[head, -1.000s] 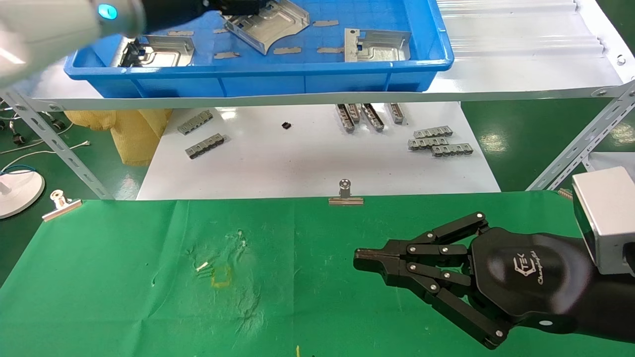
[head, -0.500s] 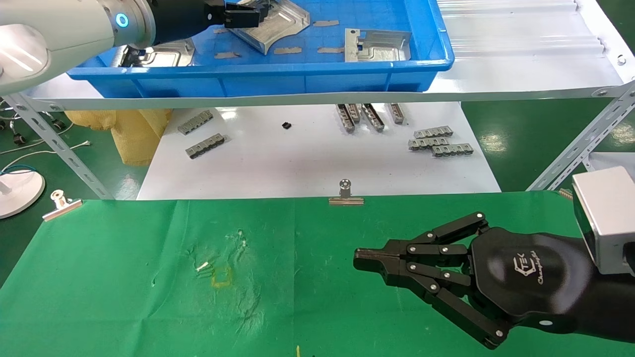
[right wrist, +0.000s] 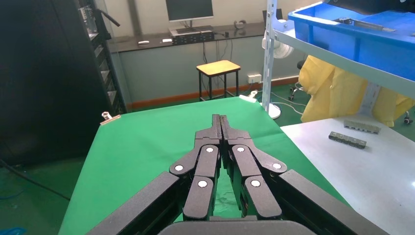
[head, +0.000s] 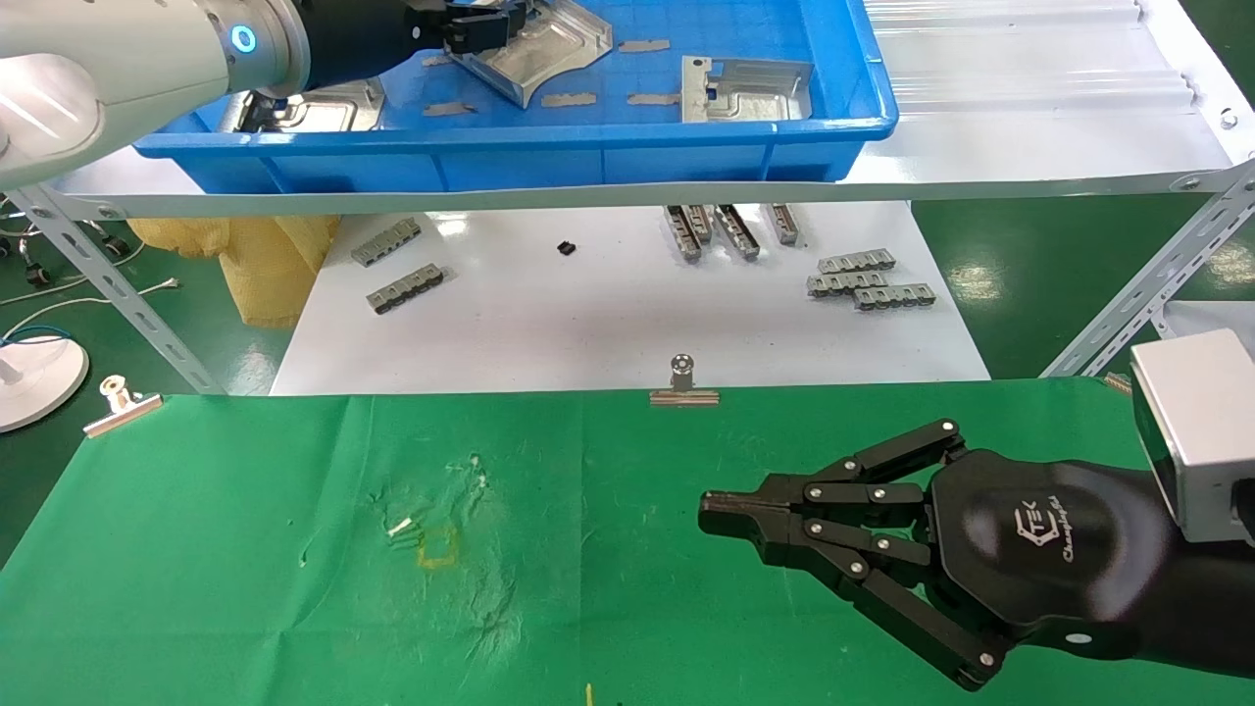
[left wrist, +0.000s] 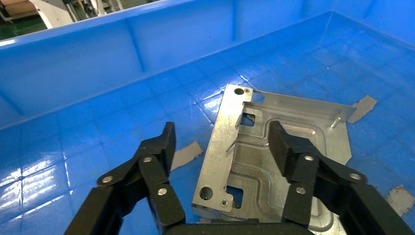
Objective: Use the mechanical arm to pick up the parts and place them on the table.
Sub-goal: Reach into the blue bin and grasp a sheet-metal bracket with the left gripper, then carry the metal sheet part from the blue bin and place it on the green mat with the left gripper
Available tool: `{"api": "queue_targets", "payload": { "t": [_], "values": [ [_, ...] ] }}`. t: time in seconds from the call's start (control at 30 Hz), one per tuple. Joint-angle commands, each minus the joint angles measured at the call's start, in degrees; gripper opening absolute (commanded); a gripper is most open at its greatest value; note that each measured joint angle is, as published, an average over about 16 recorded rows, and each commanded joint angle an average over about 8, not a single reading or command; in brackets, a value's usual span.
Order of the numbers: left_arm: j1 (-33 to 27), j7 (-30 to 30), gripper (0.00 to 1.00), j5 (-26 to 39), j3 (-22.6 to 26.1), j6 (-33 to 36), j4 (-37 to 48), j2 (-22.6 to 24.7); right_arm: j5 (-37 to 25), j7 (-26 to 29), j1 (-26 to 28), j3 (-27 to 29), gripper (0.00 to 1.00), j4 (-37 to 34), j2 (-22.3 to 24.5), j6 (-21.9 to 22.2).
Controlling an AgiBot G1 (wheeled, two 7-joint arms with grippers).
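Three silvery stamped parts lie in the blue tray: one at the left, one in the middle, one at the right. My left gripper is open just above the middle part. In the left wrist view the left gripper straddles that part's flange edge: one finger is over the tray floor, the other over the ribbed face. My right gripper is shut and empty, low over the green table; it also shows in the right wrist view.
The tray stands on a white shelf held by angled metal struts. Grey comb-like strips lie on the white board below. Binder clips hold the cloth's far edge. A yellow square outline marks the cloth.
My left arm has moved right, farther into the tray, and its open gripper has settled over the middle part. The right arm has not moved.
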Motion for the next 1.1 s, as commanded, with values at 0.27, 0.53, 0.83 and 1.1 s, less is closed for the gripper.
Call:
{"api": "queue_targets", "payload": {
  "t": [0.27,0.53,0.83,1.1],
  "values": [
    [0.49,-1.72,0.0,0.74,2.2,-0.79,-1.56,0.05,0.0,0.0,0.0,0.0,0.0,0.0,0.0,0.0],
    [1.03,-1.66,0.0,0.17,3.63,-2.54,-3.12,0.03,0.0,0.0,0.0,-0.01,0.0,0.0,0.0,0.0],
    [-0.66,-1.06,0.0,-2.81,3.52,-2.44,-4.37,-0.39,0.01,0.0,0.0,-0.01,0.25,0.0,0.0,0.0],
    [-2.02,5.4,0.0,-6.77,1.72,6.99,-5.49,-3.09,0.01,-0.01,0.0,-0.01,1.0,0.0,0.0,0.0]
  ]
}}
